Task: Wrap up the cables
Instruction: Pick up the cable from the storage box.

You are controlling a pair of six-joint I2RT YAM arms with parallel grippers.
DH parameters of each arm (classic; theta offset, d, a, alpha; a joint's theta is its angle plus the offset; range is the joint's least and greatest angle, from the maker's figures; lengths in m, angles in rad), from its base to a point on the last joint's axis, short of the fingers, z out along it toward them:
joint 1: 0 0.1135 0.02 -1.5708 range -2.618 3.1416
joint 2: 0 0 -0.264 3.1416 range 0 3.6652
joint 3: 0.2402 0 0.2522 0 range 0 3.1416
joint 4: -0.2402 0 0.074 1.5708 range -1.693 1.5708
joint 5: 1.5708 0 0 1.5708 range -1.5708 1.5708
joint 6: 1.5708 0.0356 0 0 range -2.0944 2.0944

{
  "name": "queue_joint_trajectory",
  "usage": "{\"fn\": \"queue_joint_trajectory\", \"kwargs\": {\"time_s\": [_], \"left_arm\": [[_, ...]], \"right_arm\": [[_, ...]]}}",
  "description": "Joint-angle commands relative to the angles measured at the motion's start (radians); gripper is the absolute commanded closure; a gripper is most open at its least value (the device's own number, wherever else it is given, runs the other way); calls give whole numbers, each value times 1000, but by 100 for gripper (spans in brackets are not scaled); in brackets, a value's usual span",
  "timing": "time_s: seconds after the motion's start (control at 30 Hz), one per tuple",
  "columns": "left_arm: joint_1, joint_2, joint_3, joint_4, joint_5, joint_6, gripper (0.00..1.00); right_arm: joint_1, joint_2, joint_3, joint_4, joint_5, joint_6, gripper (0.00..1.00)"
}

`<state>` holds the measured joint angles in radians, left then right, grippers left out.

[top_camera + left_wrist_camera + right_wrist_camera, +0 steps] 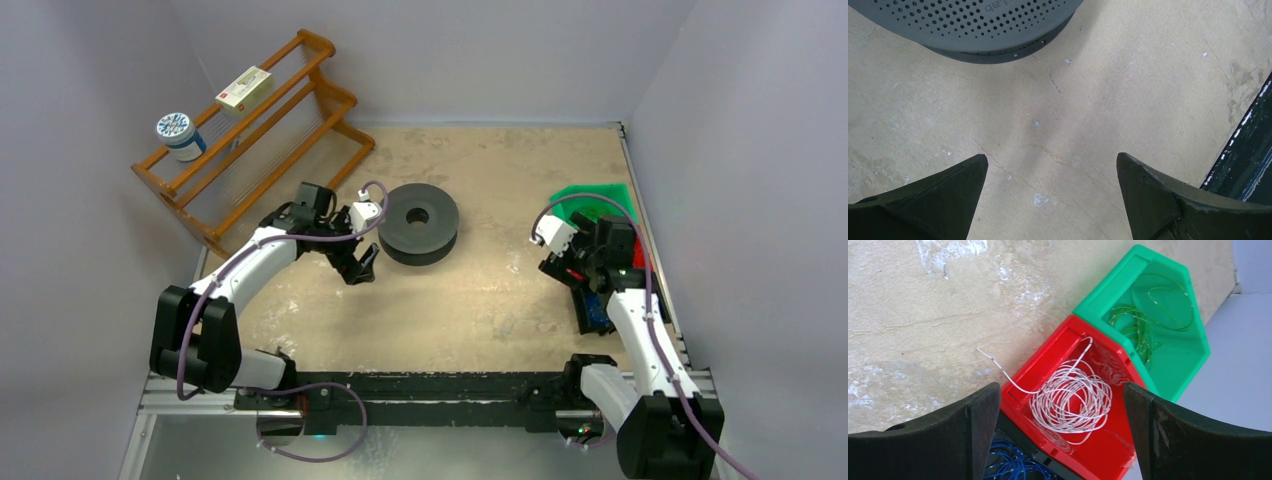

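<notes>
The cables, a loose coil of thin whitish wire (1070, 401), lie in a red bin (1108, 450). One end trails over the bin's rim onto the table. My right gripper (1062, 386) hovers open above the coil, nothing between its fingers. From above it (597, 262) stands over the bins at the table's right edge. A dark grey perforated spool (419, 222) lies flat mid-table. My left gripper (358, 265) is just left of it and open. The left wrist view shows the spool's rim (973, 25) beyond the left gripper (1051, 157), with bare table between the fingers.
A green bin (1173, 347) with green wire adjoins the red one. A dark bin holds blue wires (1008, 465). A wooden rack (250, 140) at back left carries a round tin (178, 133) and a small box (245, 88). Walls close three sides. A black rail (430, 385) runs along the front.
</notes>
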<state>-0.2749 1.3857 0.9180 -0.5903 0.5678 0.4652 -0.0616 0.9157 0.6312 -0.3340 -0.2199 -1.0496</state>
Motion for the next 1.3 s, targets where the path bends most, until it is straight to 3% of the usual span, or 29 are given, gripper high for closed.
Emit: {"fn": "queue_joint_trajectory", "kwargs": {"time_s": [0.0, 0.27, 0.53, 0.87, 1.27], "left_arm": [[9, -1, -9, 27, 15, 18, 1], [11, 16, -8, 25, 24, 21, 1], [11, 18, -7, 24, 23, 21, 1], [11, 20, -8, 25, 24, 23, 1], [15, 24, -11, 26, 31, 29, 1]], "right_arm": [[2, 19, 24, -42, -26, -15, 7], [4, -73, -24, -149, -120, -206, 11], [36, 41, -60, -56, -81, -207, 17], [186, 192, -117, 129, 101, -108, 25], [190, 259, -75, 72, 247, -136, 30]]}}
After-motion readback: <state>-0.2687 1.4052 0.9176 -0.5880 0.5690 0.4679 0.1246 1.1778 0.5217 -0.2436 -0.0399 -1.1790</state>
